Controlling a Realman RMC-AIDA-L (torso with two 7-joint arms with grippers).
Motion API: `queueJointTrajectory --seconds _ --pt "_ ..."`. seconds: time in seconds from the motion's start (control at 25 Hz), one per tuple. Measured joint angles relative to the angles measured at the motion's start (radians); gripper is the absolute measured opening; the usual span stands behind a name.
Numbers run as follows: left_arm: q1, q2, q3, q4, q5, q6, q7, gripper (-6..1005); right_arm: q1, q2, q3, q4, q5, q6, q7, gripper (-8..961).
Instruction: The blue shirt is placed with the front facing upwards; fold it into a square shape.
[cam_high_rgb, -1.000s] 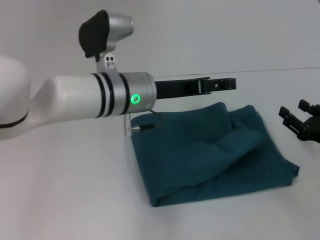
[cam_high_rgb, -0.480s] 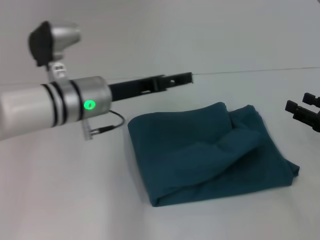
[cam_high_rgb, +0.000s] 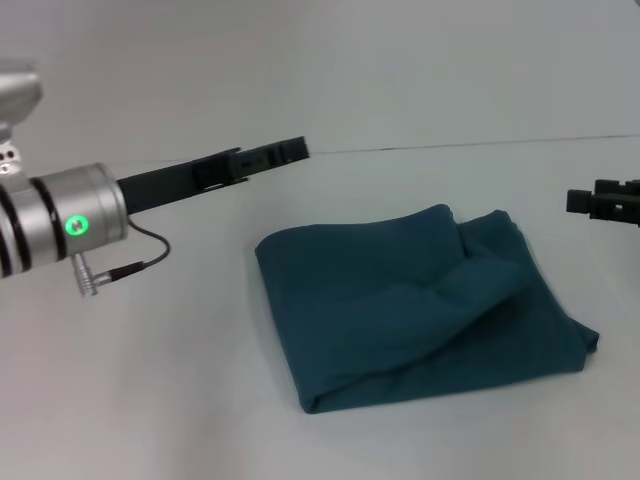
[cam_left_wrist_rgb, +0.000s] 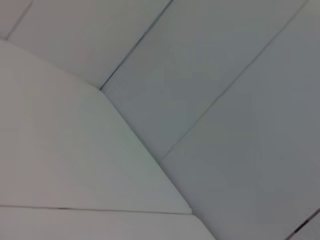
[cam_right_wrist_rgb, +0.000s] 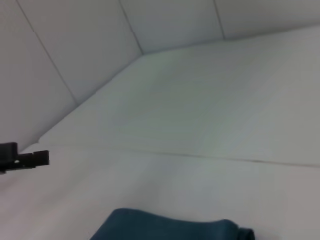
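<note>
Head view shows the blue shirt (cam_high_rgb: 420, 305) lying folded into a rough, rumpled square on the white counter (cam_high_rgb: 180, 400), touched by neither arm. Left claw (cam_high_rgb: 275, 152) hangs above the counter, off to the shirt's far left; right claw (cam_high_rgb: 600, 203) sits at the right edge. The left claw is open, the right one part open.

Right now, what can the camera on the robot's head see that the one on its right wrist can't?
Only the head view shows the whole folded blue shirt, the right gripper at the right edge, and the left arm's silver wrist with its green light. Of the two, only the right wrist view shows the wall panels meeting in a corner. Both show the white table, part of the shirt and the left gripper.
</note>
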Motion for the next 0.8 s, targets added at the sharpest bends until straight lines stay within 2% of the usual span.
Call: queueJointTrajectory --seconds 0.2,0.44,0.6,0.8 --pt "0.018 0.001 -0.020 -0.004 -0.002 0.042 0.009 886 0.080 -0.014 -0.010 -0.073 -0.160 -0.072 0.195 676" --pt "0.019 0.008 -0.047 -0.008 -0.002 0.088 0.009 885 0.191 -0.032 -0.021 -0.084 -0.351 -0.170 0.356 674" --pt "0.019 0.011 -0.047 -0.009 0.000 0.100 0.008 885 0.245 -0.023 -0.080 -0.095 -0.464 -0.225 0.455 674" --pt "0.020 0.017 -0.048 -0.009 0.004 0.120 0.008 884 0.252 -0.019 -0.116 -0.088 -0.477 -0.229 0.506 673"
